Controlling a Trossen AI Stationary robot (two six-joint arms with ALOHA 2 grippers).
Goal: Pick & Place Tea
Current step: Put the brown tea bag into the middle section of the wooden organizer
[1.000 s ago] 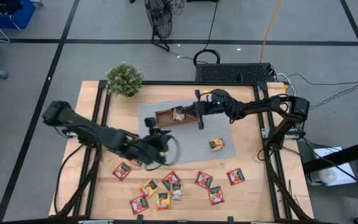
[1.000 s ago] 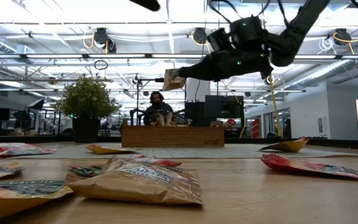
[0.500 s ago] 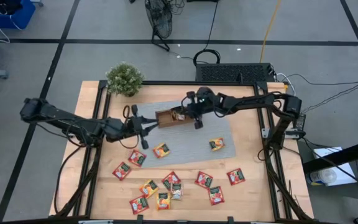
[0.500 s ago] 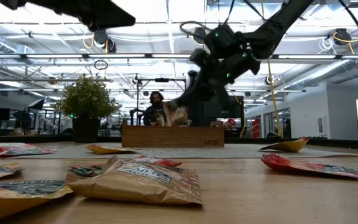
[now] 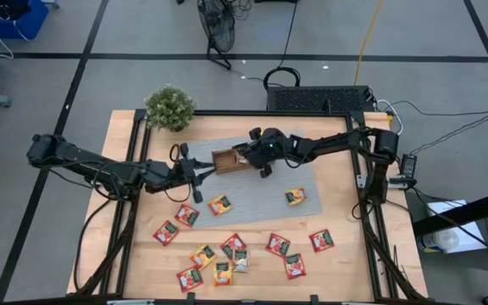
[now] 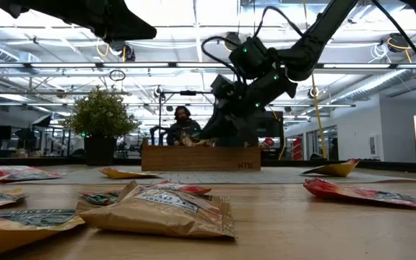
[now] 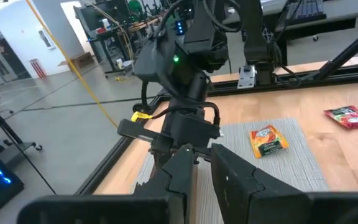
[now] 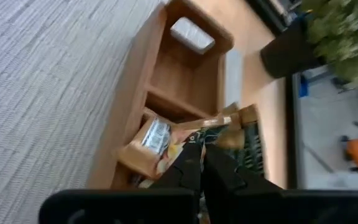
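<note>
right hand [image 5: 246,158] lowered to tray [image 5: 224,161] | pinching tea packet [image 8: 185,142]

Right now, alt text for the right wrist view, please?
The right gripper, shut on a tea packet, holds it over the wooden tray, whose nearest compartment already holds a packet. The tray sits on a grey mat.

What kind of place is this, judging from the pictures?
Probably a robotics lab in a large open workshop hall. A wooden table stands on a floor marked with black lines, the low view shows exposed ceiling beams and lights, and a person sits among workstations behind.
</note>
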